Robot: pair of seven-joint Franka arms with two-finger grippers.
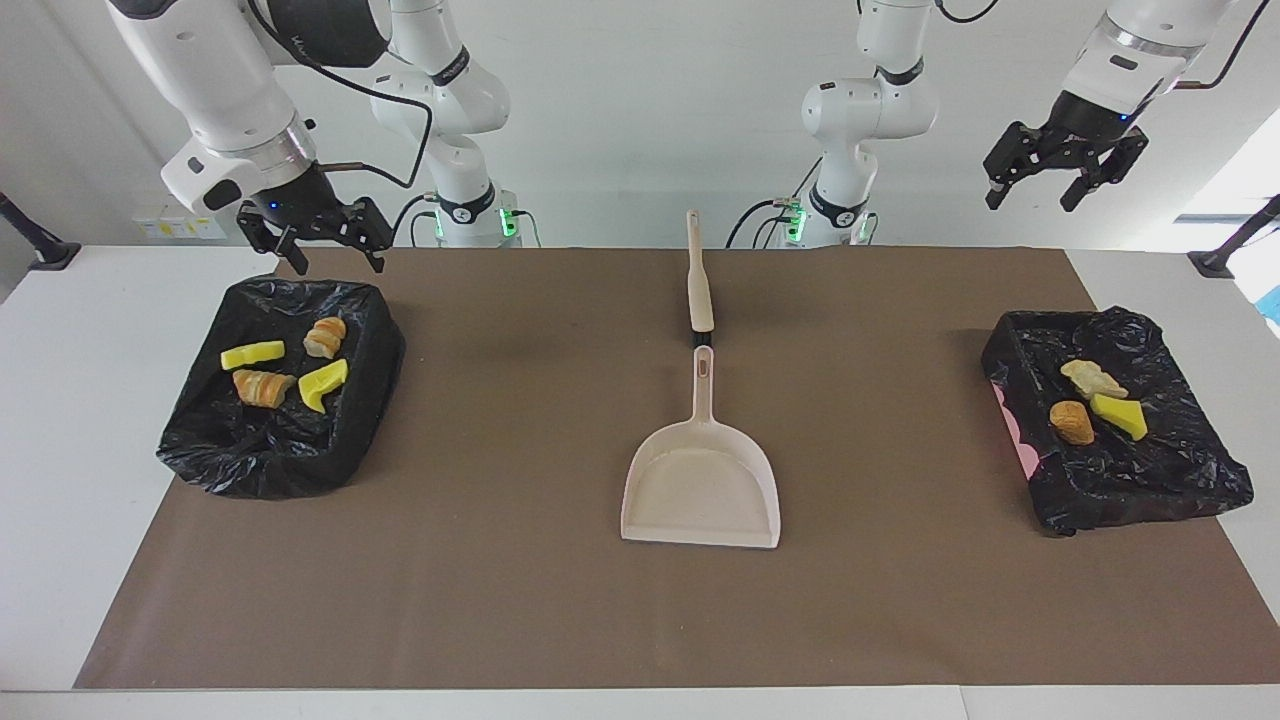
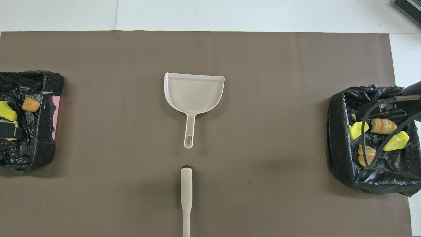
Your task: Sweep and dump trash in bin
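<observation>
Both grippers hang open and empty: right by one bin, left above the other. Trash already lies in both. Your risk: snagging a liner while reaching for the brush.

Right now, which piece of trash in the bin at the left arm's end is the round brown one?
Find the black-lined bin at the left arm's end. Three scraps lie inside. The round brown lump lies just beside the yellow wedge; it is darkest and farthest from the robots.
</observation>
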